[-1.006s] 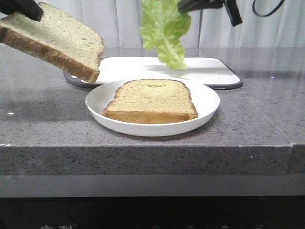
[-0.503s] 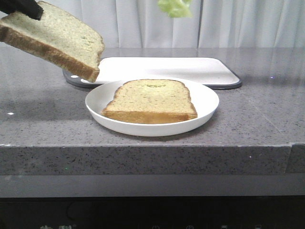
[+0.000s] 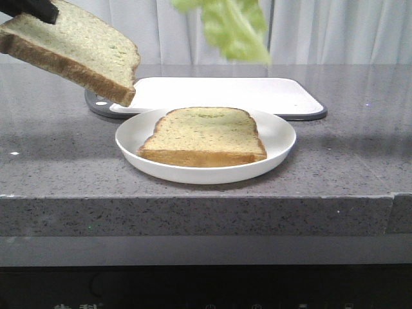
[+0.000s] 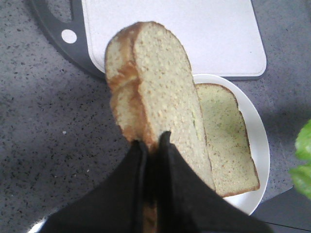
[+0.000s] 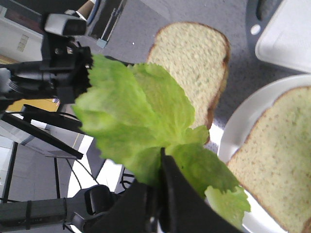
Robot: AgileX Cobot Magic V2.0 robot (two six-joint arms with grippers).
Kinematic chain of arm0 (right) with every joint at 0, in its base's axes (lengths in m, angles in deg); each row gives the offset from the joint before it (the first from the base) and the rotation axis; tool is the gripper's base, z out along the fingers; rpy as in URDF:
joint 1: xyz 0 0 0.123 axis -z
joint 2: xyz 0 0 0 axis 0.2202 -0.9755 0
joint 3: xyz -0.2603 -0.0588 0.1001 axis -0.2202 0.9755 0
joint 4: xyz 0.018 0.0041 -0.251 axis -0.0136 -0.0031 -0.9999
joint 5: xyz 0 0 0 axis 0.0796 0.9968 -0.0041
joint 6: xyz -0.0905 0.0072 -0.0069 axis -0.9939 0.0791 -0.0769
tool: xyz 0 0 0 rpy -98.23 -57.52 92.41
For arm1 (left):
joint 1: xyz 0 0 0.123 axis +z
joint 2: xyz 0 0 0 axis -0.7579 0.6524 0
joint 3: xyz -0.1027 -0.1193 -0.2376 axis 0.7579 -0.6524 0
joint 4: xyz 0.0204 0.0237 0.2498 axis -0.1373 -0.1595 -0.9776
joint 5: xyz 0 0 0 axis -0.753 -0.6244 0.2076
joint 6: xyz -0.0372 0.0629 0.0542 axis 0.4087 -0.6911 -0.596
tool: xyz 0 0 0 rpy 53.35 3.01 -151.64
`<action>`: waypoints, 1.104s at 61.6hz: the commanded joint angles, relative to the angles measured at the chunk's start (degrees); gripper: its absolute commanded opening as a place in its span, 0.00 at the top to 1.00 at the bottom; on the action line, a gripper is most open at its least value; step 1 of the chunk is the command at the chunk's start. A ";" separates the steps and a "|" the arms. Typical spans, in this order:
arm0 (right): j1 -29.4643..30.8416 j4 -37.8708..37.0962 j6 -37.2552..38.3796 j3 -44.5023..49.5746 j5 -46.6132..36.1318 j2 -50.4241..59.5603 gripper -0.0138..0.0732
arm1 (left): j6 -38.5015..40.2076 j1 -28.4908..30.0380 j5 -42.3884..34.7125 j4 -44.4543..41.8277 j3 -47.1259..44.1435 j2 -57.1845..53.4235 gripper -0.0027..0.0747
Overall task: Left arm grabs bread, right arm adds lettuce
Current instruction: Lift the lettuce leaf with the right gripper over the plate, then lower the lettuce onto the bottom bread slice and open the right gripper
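Left end effector (image 4: 151, 145) clamped on the near edge of the bread (image 3: 74, 55); black fingers (image 4: 129, 184) pressed to both faces of the slice. Bread held in the air at far left, tilted, high end left, low corner hanging just above the left end of the white cutting board (image 3: 257, 93) and near the left rim of the plate (image 3: 132, 138). Not touching either. Speckled face up, brown crust toward the camera.

Right end effector (image 5: 160, 160) clamped on the lettuce (image 3: 235, 26), thin fingers (image 5: 180, 199) pinching the side of the leaf. In the front view, only the leaf itself visible, blurred, hanging down from the top edge, above the far side of the cutting board and right of the held bread. Well clear of the plate below.

Second slice (image 3: 205, 135) lying flat in the white plate, centre of the table (image 3: 58, 167), crust edge nearest the camera, top face bare. Plate just in front of the cutting board, far rim overlapping the board's near edge in the front view; touching or not, cannot tell.

Cutting board white with a dark grey border and a round hole at its left corner (image 4: 68, 36). Grey speckled table top, pale curtain (image 3: 335, 32) behind.
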 commanded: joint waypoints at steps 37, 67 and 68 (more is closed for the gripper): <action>-5.51 7.45 -4.32 7.27 -1.14 1.37 0.91 | 0.02 0.15 -5.87 -0.64 1.57 -2.07 0.99; -5.71 7.55 -4.66 7.27 -2.41 -9.05 0.91 | 0.02 0.15 -5.87 -0.64 1.57 -2.07 0.99; -5.71 7.55 -4.69 7.27 -2.56 -9.46 0.91 | 0.02 0.15 -5.87 -0.64 1.57 -2.07 0.99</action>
